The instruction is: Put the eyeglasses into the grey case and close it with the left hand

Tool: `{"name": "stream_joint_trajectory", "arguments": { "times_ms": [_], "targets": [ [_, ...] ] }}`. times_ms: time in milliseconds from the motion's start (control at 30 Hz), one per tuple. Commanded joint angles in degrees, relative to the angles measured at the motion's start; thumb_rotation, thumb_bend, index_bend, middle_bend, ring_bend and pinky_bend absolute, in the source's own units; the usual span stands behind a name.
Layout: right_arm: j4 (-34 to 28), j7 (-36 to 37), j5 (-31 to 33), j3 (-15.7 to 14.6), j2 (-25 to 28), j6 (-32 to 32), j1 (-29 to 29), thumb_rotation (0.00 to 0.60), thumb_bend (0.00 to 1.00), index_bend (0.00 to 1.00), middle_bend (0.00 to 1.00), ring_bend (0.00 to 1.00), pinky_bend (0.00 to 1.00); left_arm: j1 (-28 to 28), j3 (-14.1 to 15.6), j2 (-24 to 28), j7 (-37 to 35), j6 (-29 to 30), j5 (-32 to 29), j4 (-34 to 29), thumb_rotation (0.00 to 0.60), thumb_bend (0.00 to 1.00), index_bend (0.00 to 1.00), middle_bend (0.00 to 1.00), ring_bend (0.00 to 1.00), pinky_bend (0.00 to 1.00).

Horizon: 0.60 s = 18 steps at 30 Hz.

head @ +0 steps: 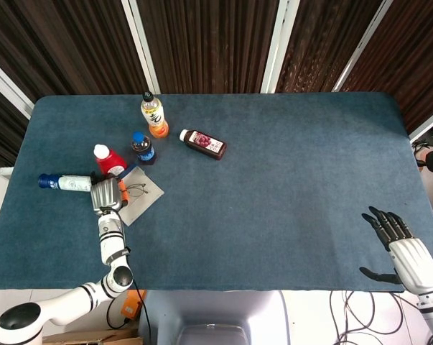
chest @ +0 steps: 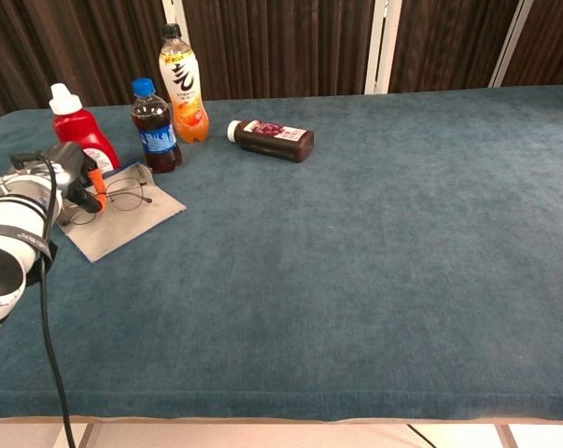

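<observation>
L hand placed at glasses' middle, prob. for grasp by bridge; hold not confirmed, fingers' state can't be told. Eyeglasses seen on grey case, which lies flat, open on bench, nothing enclosed yet. Blue-cap bottle lies tipped beside L hand. Red bottle, cola bottle upright nearby. R hand parked far off, fingers spread, nothing held.
</observation>
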Motion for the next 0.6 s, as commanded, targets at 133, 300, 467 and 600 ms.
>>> {"name": "stream_joint_trajectory", "arguments": {
  "times_ms": [133, 300, 467, 600],
  "targets": [
    [0.10, 0.17, -0.08, -0.04, 0.06, 0.11, -0.02, 0.600, 0.25, 0.00, 0.00, 0.00, 0.00, -1.21, -0.31, -1.71, -3.25, -0.70, 1.78, 5.23, 0.600, 0.40, 0.45, 0.09, 0.01, 0.02],
    [0.13, 0.31, 0.06, 0.01, 0.09, 0.07, 0.01, 0.600, 0.25, 0.00, 0.00, 0.00, 0.00, -1.89, -0.59, -2.53, -2.72, -2.01, 1.29, 8.25, 0.600, 0.38, 0.40, 0.08, 0.01, 0.02],
    [0.15, 0.37, -0.04, -0.02, 0.13, 0.19, -0.03, 0.600, 0.25, 0.00, 0.00, 0.00, 0.00, -1.80, -0.07, -3.23, -4.03, -1.78, 2.79, 10.19, 0.600, 0.39, 0.40, 0.08, 0.01, 0.02],
    [0.11, 0.12, -0.04, -0.06, 0.06, 0.06, 0.00, 0.600, 0.25, 0.00, 0.00, 0.00, 0.00, -0.74, 1.29, -2.78, -6.68, 0.23, 6.06, 8.45, 0.600, 0.38, 0.39, 0.08, 0.01, 0.03]
  ]
}}
